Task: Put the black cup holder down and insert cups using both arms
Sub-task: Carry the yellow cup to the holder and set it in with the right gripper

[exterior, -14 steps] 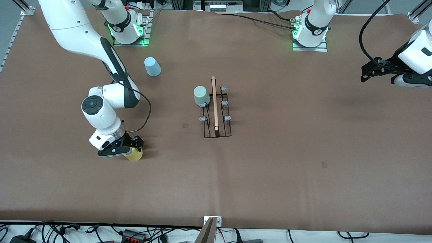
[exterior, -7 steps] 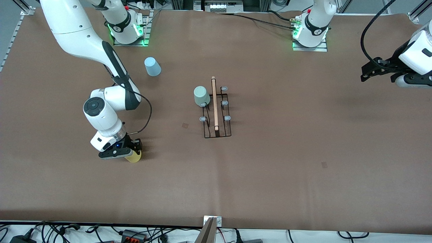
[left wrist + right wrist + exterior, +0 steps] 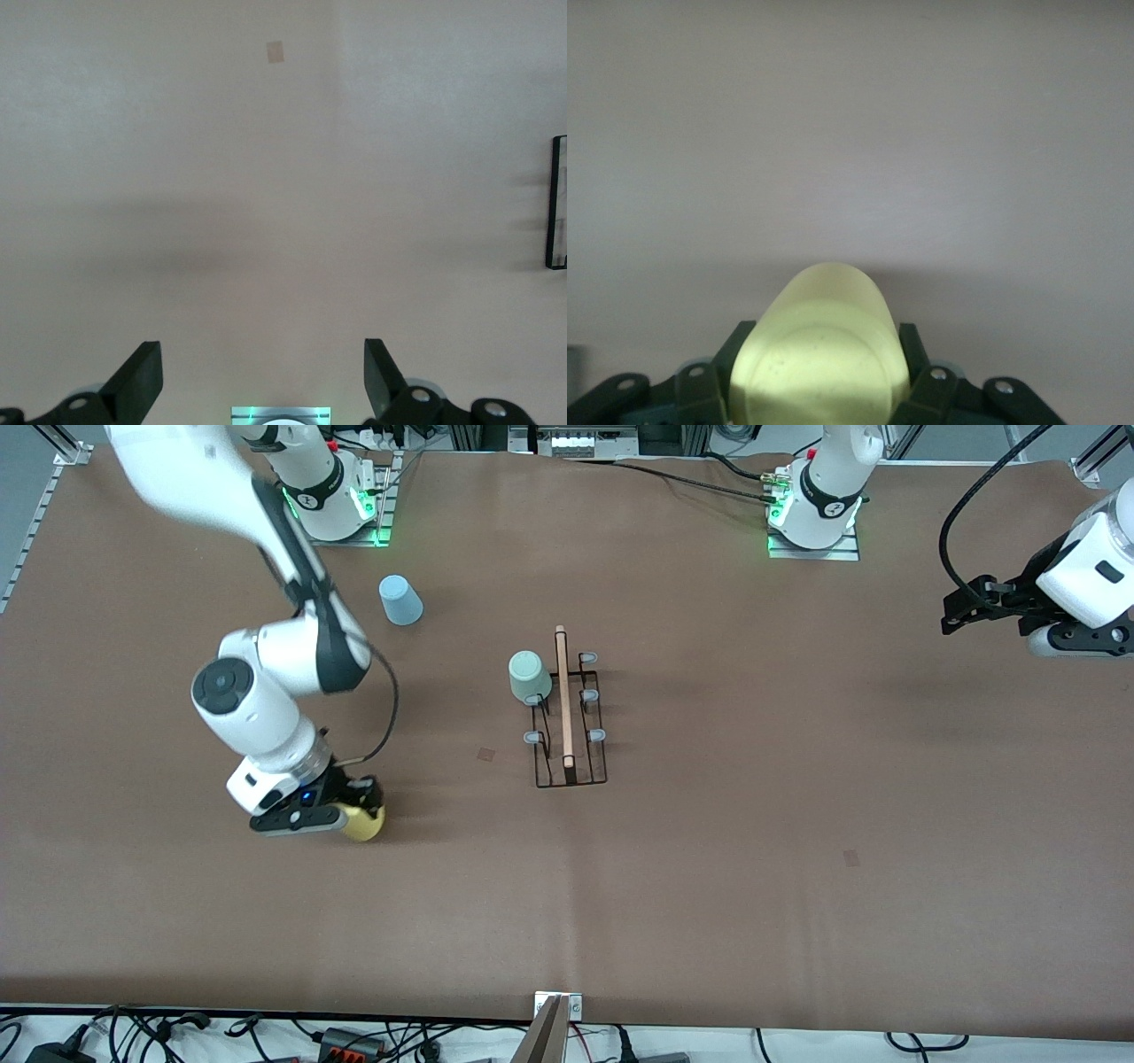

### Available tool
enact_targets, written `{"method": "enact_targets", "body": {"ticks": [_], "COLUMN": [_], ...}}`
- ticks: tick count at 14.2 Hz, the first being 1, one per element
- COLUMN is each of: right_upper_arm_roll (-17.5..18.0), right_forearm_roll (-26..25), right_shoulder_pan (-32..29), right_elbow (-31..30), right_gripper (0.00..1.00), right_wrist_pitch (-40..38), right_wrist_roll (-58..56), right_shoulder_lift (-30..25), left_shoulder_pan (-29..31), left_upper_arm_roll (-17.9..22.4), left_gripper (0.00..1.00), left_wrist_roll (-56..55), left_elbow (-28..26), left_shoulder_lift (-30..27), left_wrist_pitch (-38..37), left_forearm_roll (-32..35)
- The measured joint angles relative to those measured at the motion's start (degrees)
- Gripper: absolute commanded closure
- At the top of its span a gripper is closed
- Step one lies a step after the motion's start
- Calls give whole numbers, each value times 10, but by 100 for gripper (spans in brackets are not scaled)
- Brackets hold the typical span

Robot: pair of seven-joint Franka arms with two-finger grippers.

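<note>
My right hand point(image 3: 354, 808) is clamped on the yellow cup point(image 3: 364, 825), low over the tabletop point(image 3: 797, 868) toward the right arm's end; in the right wrist view the cup point(image 3: 819, 354) fills the space between my fingers point(image 3: 914, 350), so I take the grip as firm. What the coming move turns on is where the black cup holder point(image 3: 567, 717) lies from that cup: it stands in the middle of the tabletop, toward the left arm's end from my right hand and somewhat farther from the front camera. Its wooden rod point(image 3: 562, 695) runs straight away from the front camera, with the grey-tipped prongs point(image 3: 534, 737) in a row along each flank. The mint green cup point(image 3: 528, 675) already sits on the farthest prong of the row facing my right hand, so the two free prongs nearer the camera on that flank look like the natural target. My right hand is plainly the nearer one. My left hand point(image 3: 966, 611) waits with its fingers point(image 3: 140, 381) spread wide and empty, up over the left arm's end. The light blue cup point(image 3: 400, 600) stands upside down near the right arm's base. I can read no brand, label or writing anywhere.
</note>
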Motion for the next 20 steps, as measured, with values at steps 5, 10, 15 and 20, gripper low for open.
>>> {"method": "enact_targets", "body": {"ticks": [5, 10, 15, 20], "right_upper_arm_roll": [6, 49, 55, 72], "right_forearm_roll": [-6, -101, -104, -113], "right_shoulder_pan": [114, 134, 137, 150], "right_elbow": [71, 73, 75, 75], "right_gripper": [85, 85, 85, 85], "right_wrist_pitch": [-81, -62, -49, -36], "right_wrist_roll": [265, 417, 437, 465], "right_shoulder_lift": [-18, 27, 38, 49], "left_shoulder_pan": [0, 0, 0, 0], "left_upper_arm_roll": [0, 0, 0, 0], "left_gripper": [0, 0, 0, 0], "left_wrist_roll": [0, -1, -1, -1], "left_elbow": [17, 31, 42, 52], "left_shoulder_lift": [6, 19, 18, 18], "left_wrist_pitch": [-1, -20, -37, -53], "left_forearm_roll": [0, 0, 0, 0]}}
